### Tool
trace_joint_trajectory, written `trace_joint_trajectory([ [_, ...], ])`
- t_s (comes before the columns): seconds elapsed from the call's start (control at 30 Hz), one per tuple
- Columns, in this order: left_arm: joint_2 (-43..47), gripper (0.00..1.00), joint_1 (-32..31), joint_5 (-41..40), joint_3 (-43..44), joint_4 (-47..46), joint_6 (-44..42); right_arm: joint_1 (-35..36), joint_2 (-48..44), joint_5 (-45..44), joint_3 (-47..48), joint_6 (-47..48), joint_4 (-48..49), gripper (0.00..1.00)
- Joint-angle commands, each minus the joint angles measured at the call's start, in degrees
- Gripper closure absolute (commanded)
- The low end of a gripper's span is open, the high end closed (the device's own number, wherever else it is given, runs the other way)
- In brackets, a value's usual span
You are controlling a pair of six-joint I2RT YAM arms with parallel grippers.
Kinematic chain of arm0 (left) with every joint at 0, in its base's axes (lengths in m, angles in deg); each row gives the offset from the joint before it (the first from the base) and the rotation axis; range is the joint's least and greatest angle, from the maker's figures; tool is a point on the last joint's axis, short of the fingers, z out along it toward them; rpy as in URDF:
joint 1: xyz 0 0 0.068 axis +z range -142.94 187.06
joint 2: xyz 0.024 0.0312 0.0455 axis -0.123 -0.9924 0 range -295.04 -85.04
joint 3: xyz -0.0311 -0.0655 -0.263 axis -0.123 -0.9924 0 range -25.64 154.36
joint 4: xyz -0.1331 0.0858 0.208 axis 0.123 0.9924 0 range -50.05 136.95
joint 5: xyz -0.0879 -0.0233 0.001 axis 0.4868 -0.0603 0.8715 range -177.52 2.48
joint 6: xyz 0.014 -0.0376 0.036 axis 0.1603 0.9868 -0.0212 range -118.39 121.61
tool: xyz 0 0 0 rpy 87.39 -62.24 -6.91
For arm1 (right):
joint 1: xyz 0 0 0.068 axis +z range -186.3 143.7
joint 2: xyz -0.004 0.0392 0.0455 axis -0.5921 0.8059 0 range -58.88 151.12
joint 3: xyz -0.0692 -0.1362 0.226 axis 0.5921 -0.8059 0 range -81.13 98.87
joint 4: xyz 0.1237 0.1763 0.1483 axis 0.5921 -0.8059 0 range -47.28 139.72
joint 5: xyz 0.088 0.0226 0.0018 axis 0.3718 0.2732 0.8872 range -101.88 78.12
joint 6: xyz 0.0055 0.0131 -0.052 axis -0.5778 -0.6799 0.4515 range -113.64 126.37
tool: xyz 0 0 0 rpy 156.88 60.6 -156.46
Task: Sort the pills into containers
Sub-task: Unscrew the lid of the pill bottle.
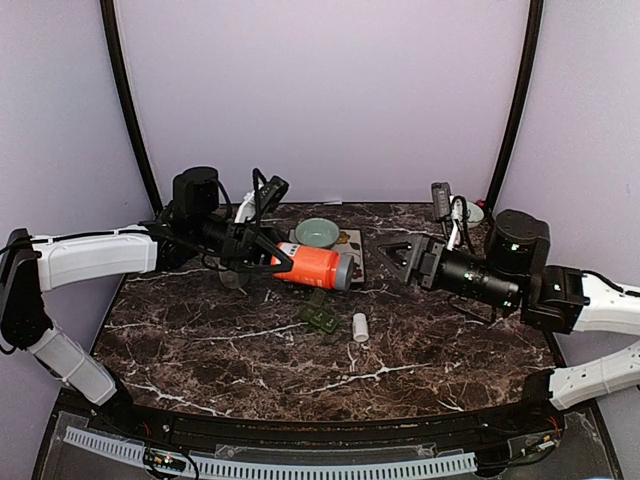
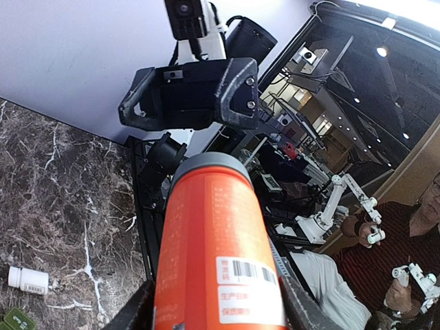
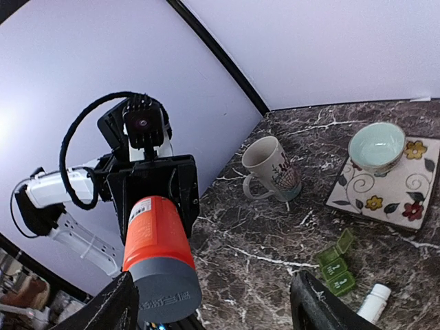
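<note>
My left gripper is shut on an orange bottle, holding it level above the table with its grey cap pointing right. In the left wrist view the bottle fills the gap between the fingers. My right gripper stands open a short way right of the cap and faces it. In the right wrist view the cap sits just inside the right gripper's left finger. The containers, a small green pill box with one lid up, lie on the table below the bottle. No pills show.
A small white bottle lies on its side right of the pill box. A pale green bowl rests on a flowered tile at the back. A patterned mug stands left of the tile. The table is dark marble.
</note>
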Motion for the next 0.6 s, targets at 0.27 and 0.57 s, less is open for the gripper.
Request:
trace_joint_trajectory([
  [0.27, 1.1, 1.0, 0.0, -0.3, 3.2, 4.6, -6.8, -4.3, 6.1, 17.8, 0.3, -20.0, 10.4, 0.23],
  [0.57, 0.8, 1.0, 0.1, -1.4, 3.8, 6.7, -8.9, -4.5, 7.6, 20.0, 0.6, -21.5, 11.5, 0.23],
])
